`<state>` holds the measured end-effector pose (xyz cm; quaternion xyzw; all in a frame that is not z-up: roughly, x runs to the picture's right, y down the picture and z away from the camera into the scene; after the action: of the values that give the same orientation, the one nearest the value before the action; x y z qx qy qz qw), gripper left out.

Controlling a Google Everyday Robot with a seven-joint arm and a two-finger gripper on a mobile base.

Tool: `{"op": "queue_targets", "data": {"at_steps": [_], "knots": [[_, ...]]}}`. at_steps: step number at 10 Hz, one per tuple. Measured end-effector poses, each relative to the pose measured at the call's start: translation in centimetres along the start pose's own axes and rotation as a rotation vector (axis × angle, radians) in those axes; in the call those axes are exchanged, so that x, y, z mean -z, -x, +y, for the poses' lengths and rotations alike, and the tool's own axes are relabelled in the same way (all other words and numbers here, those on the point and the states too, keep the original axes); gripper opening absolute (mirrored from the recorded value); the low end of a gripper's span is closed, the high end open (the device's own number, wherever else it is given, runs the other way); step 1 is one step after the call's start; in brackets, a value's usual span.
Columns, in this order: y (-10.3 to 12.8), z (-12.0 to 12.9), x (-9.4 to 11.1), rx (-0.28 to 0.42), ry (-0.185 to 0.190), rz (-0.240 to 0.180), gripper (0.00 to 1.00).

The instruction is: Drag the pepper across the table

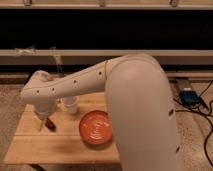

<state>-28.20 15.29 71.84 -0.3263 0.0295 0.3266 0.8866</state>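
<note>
Camera view: the tool hangs low over the left part of the bench. The pepper lies just beside it on the bowl side (its long axis is unclear). Whether the tool is open or holds anything, I cannot tell. No readable writing.

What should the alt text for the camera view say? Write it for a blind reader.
A white robot arm reaches over a light wooden table, its gripper low at the left side next to a small dark red pepper. An orange-red bowl sits near the middle, and a white cup stands just behind the gripper.
</note>
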Motion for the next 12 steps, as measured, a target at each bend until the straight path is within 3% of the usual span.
{"op": "queue_targets", "data": {"at_steps": [12], "knots": [[0.8, 1.9, -9.3, -0.006, 0.028, 0.126, 0.80]]}}
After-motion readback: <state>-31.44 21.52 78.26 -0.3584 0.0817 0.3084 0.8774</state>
